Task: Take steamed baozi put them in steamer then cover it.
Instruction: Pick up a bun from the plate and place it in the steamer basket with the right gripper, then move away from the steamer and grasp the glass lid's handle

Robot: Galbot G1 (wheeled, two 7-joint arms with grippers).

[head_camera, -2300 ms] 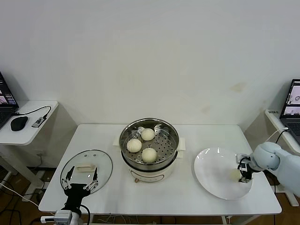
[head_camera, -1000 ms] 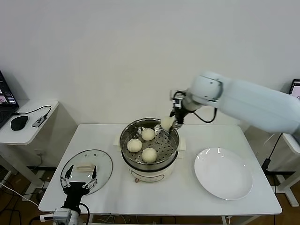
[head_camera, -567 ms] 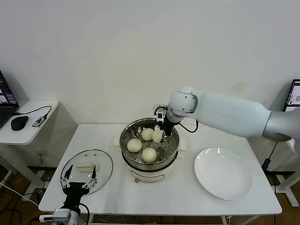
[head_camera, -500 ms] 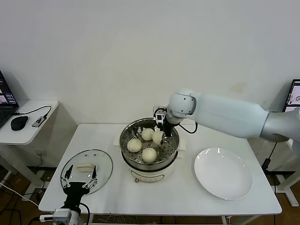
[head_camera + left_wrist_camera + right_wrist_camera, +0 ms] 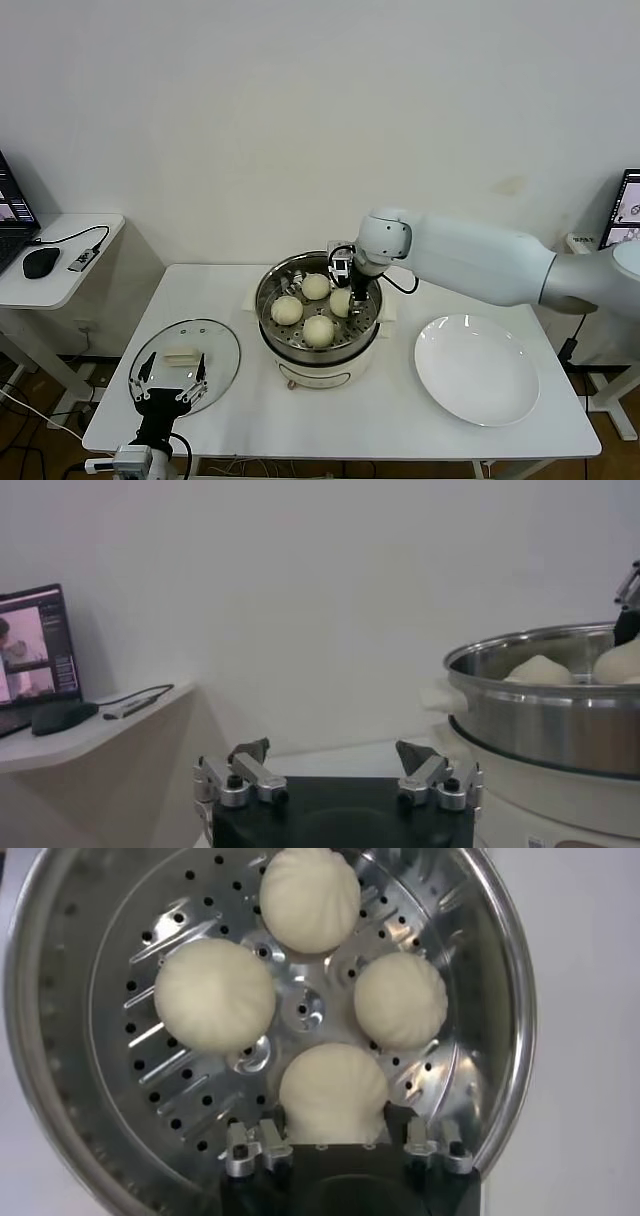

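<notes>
The steamer (image 5: 264, 300) is a shiny steel pot on a white base at the table's middle. Several baozi lie on its perforated tray (image 5: 150, 1080): three apart (image 5: 310, 898) (image 5: 214, 996) (image 5: 400, 1000) and one (image 5: 333, 1088) resting on the tray between the fingers of my right gripper (image 5: 336, 1120). That gripper (image 5: 347, 290) reaches down into the pot from the back right, open, a finger close to each side of that bun. My left gripper (image 5: 175, 366) hangs open over the glass lid (image 5: 215, 345) at the table's front left, holding nothing (image 5: 333, 752).
A white plate (image 5: 476, 372) lies bare on the right of the table. The steamer's wall (image 5: 540, 715) stands to one side of the left gripper. A side table (image 5: 60, 275) with a mouse is at far left; a laptop (image 5: 627, 212) is at far right.
My right arm carried the bun from the plate on the right over onto the steamer's tray, and its jaws have widened around it. The left arm has not moved.
</notes>
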